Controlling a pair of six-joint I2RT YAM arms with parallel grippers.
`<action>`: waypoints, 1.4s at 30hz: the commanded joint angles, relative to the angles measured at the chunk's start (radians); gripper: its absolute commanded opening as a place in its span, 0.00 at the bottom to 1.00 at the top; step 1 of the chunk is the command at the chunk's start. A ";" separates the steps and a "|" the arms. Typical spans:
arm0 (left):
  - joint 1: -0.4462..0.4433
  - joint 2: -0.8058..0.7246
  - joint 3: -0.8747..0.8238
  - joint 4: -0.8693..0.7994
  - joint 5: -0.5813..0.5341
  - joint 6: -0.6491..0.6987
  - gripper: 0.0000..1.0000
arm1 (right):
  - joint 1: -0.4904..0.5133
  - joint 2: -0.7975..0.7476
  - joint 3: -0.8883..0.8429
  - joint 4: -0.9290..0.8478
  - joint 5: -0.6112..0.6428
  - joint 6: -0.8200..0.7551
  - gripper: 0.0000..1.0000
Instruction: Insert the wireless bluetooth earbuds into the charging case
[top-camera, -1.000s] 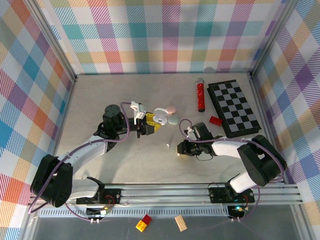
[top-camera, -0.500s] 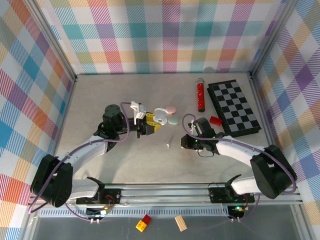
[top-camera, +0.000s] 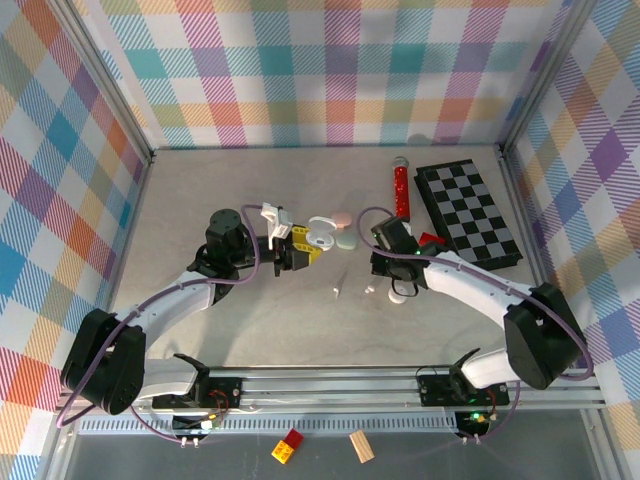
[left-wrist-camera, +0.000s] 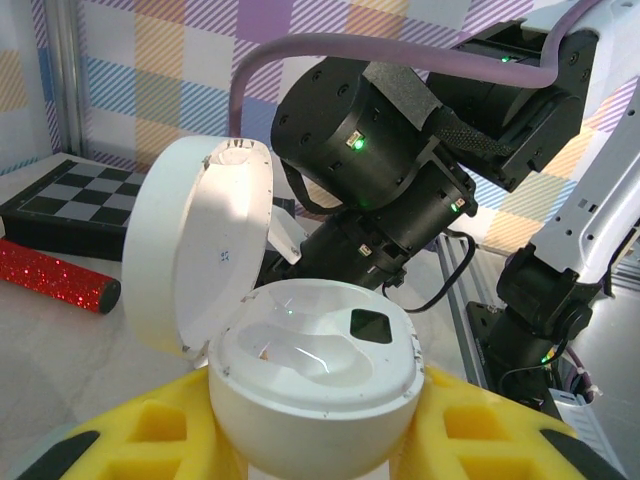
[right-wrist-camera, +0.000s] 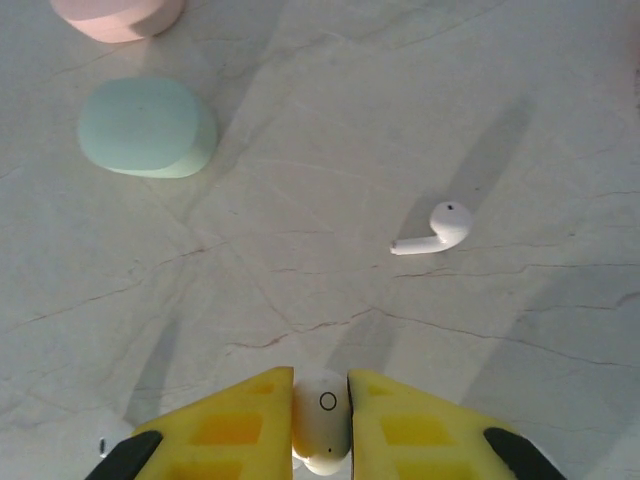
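Note:
My left gripper (top-camera: 298, 248) is shut on the white charging case (top-camera: 320, 235), holding it up with its lid open. In the left wrist view the case (left-wrist-camera: 315, 385) sits between the yellow fingers, lid (left-wrist-camera: 195, 250) swung back, and its wells look empty. My right gripper (top-camera: 377, 266) stands just right of the case, shut on a white earbud (right-wrist-camera: 322, 415) pinched between its yellow fingertips. A second white earbud (right-wrist-camera: 432, 228) lies loose on the table (top-camera: 337, 292), ahead of the right gripper. Another small white piece (right-wrist-camera: 108, 440) shows beside the right gripper's left finger.
A pale green case (right-wrist-camera: 147, 127) and a pink case (right-wrist-camera: 118, 15) lie shut on the table to the right of the white case. Back right are a red glitter tube (top-camera: 401, 192), a folded chessboard (top-camera: 467, 216) and a red brick (top-camera: 432, 240).
My right gripper has moved away from the table's front towards the held case, with the earbud in it. The left arm and the case have stayed still.

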 joint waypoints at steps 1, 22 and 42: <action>0.005 -0.016 0.022 -0.015 0.005 0.033 0.33 | 0.007 0.003 0.019 -0.063 0.066 0.019 0.17; 0.004 -0.008 0.026 -0.014 0.012 0.036 0.33 | 0.006 -0.372 -0.032 0.329 -0.522 -0.374 0.17; -0.016 -0.005 0.033 -0.010 0.032 0.051 0.33 | 0.008 -0.262 0.092 0.432 -0.799 -0.412 0.16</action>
